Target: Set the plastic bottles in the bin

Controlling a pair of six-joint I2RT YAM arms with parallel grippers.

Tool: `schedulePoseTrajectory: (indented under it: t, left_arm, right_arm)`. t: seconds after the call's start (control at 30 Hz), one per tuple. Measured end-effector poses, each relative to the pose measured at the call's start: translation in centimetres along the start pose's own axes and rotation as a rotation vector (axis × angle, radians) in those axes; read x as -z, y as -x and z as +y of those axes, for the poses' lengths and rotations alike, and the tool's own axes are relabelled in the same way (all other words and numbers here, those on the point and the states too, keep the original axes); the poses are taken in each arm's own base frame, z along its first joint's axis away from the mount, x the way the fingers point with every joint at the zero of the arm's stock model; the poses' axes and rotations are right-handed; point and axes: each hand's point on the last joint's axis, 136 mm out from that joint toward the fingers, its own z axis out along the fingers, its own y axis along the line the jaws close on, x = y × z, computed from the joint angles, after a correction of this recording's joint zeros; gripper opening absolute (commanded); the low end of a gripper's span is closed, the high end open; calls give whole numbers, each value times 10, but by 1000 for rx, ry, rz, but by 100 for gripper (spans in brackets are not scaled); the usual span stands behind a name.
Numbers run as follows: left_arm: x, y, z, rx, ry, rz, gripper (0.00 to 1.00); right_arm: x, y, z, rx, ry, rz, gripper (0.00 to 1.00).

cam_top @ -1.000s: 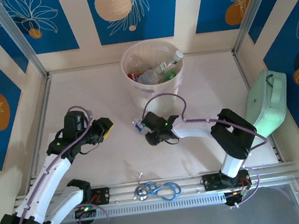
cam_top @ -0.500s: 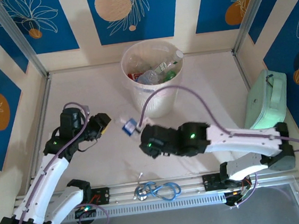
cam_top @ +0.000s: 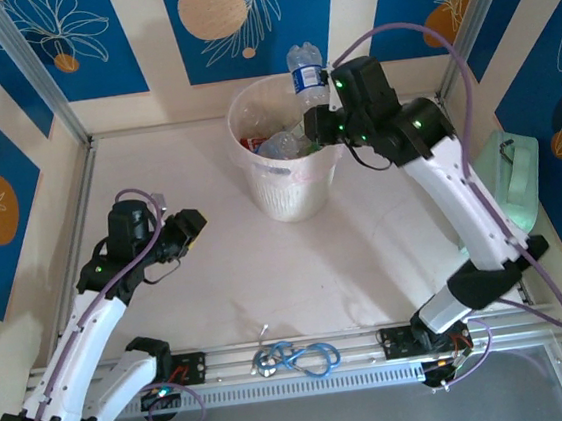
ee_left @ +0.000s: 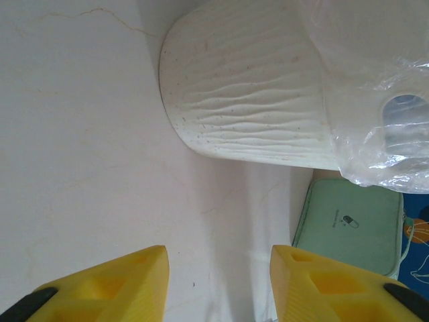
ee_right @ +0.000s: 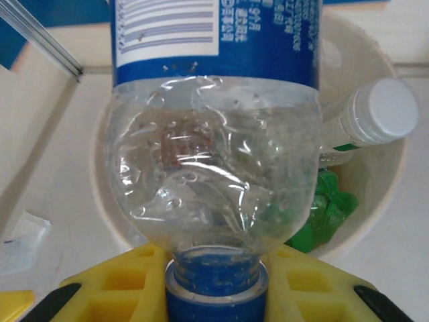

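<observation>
Pale surface (cam_top: pixel 218 277) carries the ribbed cream-white plastic bin (cam_top: pixel 289 194); above its rim the right pincer (ee_right: pixel 213 272) clamps a clear, blue-labelled plastic bottle (ee_right: pixel 214 174) by its cap (ee_right: pixel 213 298). Left pincer (ee_left: pixel 218 278) hangs empty, fingers apart.

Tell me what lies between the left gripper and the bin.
Bare table lies between the left gripper and the bin, as the top external view shows.

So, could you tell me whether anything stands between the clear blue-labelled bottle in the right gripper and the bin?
Nothing visible does. The right gripper holds the clear blue-labelled plastic bottle by its cap over the round cream-white ribbed bin; its mouth is open above the bottles already inside.
</observation>
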Motion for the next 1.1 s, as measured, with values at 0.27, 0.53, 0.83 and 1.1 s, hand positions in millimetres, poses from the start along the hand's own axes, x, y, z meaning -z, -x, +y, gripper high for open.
schedulePoseTrajectory:
  t: [0.27,0.53,0.83,1.1]
  left_arm:
    - [-8,1,5,3,24,14,44]
    - [-9,2,6,4,28,16,44]
    - [-5,6,3,-40,34,0,67]
    - [10,19,-3,-131,54,-78,100]
  right_arm:
    - [-64,-24,-26,5,-27,191,70]
    - [-61,-16,-20,32,5,171,54]
    - [-34,-17,4,78,10,94,63]
    - [54,-75,-23,32,-24,-57,72]
